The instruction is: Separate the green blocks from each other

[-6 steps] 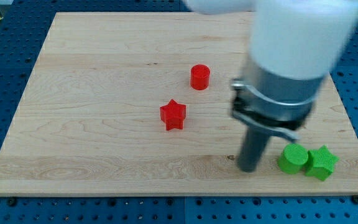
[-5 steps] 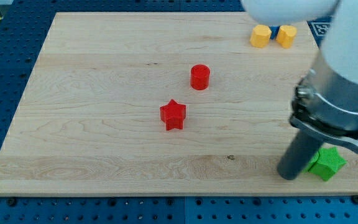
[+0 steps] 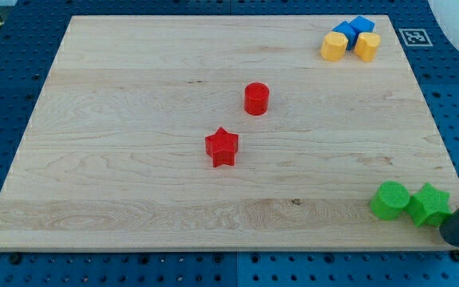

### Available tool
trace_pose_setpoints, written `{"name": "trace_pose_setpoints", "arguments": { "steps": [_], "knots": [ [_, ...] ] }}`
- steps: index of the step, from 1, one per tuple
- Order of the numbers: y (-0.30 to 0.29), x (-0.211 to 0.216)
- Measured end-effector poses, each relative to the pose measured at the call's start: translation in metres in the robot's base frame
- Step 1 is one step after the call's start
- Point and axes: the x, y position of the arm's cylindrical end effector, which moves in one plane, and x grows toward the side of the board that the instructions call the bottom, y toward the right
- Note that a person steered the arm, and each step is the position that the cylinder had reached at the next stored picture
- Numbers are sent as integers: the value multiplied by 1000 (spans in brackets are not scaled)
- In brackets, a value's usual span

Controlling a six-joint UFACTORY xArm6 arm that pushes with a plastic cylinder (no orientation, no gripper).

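A green cylinder (image 3: pixel 390 199) and a green star (image 3: pixel 429 204) sit side by side, touching, at the board's bottom right corner, the cylinder on the left. My tip (image 3: pixel 458 238) is at the view's bottom right edge, just below and right of the green star, close to it; I cannot tell whether it touches it.
A red cylinder (image 3: pixel 256 98) and a red star (image 3: pixel 221 147) lie near the board's middle. Two yellow blocks (image 3: pixel 335 46) (image 3: pixel 366 45) and blue blocks (image 3: pixel 352 29) cluster at the top right. A fiducial marker (image 3: pixel 415 37) lies off the board's top right corner.
My tip has swept from left of the green blocks to their lower right. The green pair has shifted slightly right. The arm no longer hides the top right blocks.
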Motion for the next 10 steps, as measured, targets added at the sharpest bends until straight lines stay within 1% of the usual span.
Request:
{"name": "trace_pose_setpoints", "arguments": {
  "steps": [2, 3, 5, 6, 7, 8, 9, 10],
  "knots": [
    [-56, -25],
    [-64, -28],
    [-103, -45],
    [-100, -44],
    [-72, -38],
    [-63, -55],
    [-79, -73],
    [-115, -83]
  ]
}}
